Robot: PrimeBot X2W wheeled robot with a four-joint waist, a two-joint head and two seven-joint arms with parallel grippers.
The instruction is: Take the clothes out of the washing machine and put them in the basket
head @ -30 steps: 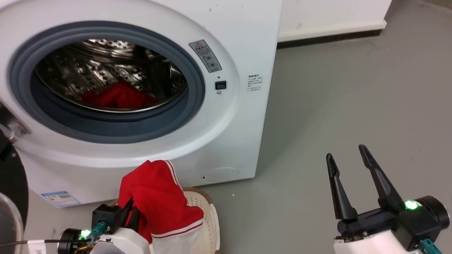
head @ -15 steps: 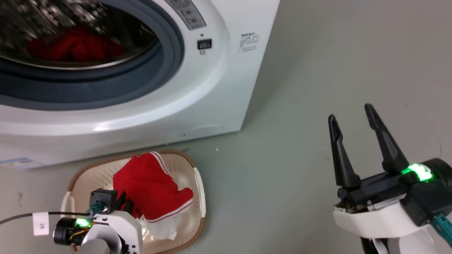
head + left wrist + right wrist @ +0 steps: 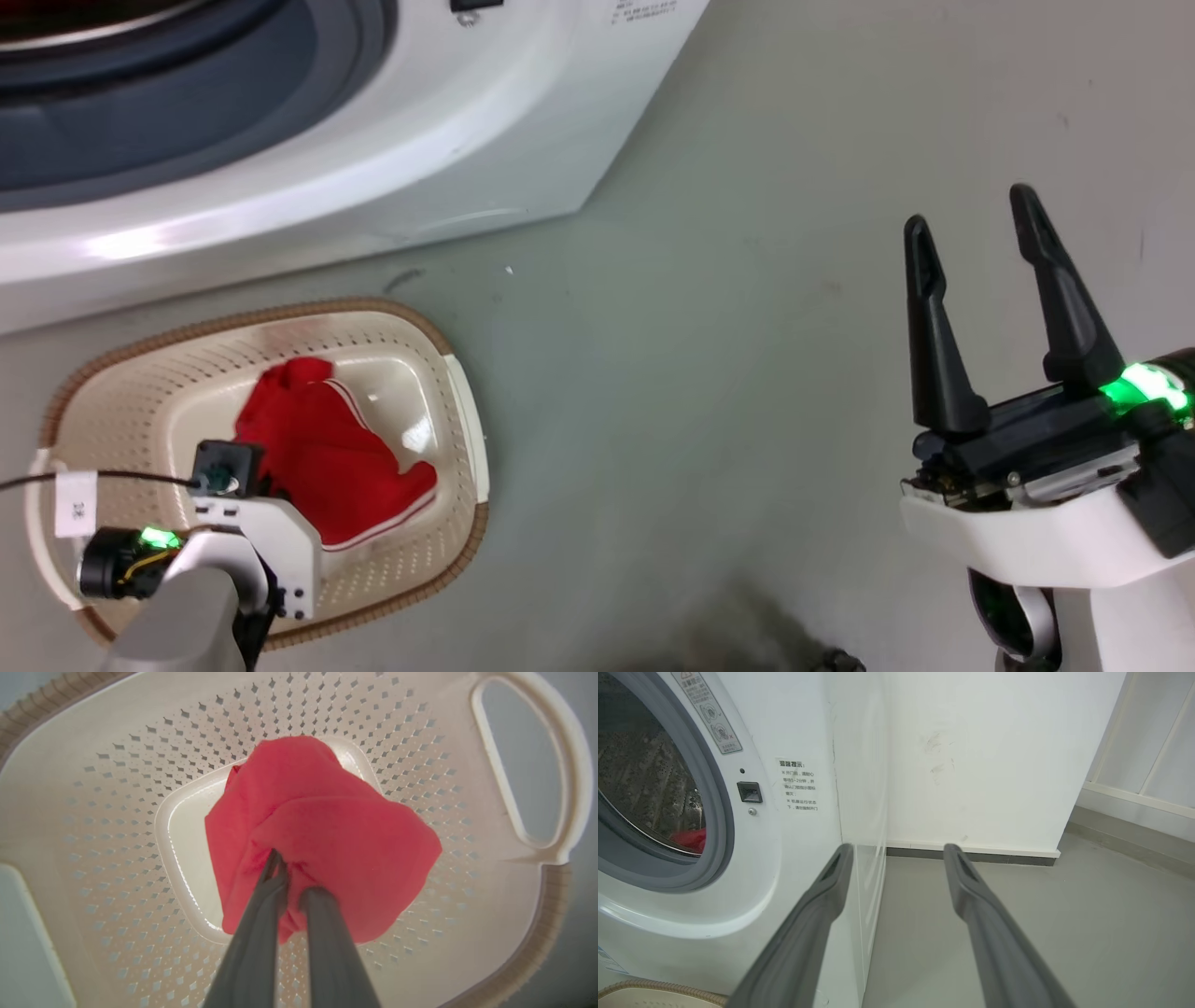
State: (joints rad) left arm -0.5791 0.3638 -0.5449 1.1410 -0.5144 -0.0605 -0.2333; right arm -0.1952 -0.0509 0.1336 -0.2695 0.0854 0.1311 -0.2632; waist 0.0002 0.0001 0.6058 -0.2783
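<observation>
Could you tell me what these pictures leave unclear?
Left wrist view: the red garment hides one tip of the left tool and the basket floor beneath.
Right wrist view: the door seal hides most of the second red garment.
Head view: the top edge cuts off the washing machine's drum.

Looks like a laundry corner in a pretty bare room. Could be a utility room or a test space, hard to call. A white front-loading washing machine (image 3: 794, 868) with a grey rubber porthole rim (image 3: 720, 830) and a perforated steel drum (image 3: 644, 774) stands by a plain white wall (image 3: 994, 742) with a few scuffs. There's a smooth grey floor (image 3: 1017, 914) and a dark skirting strip (image 3: 971, 857). A perforated plastic basket (image 3: 131, 392) holding a red garment (image 3: 327, 457) sits on the floor just in front of the machine.
</observation>
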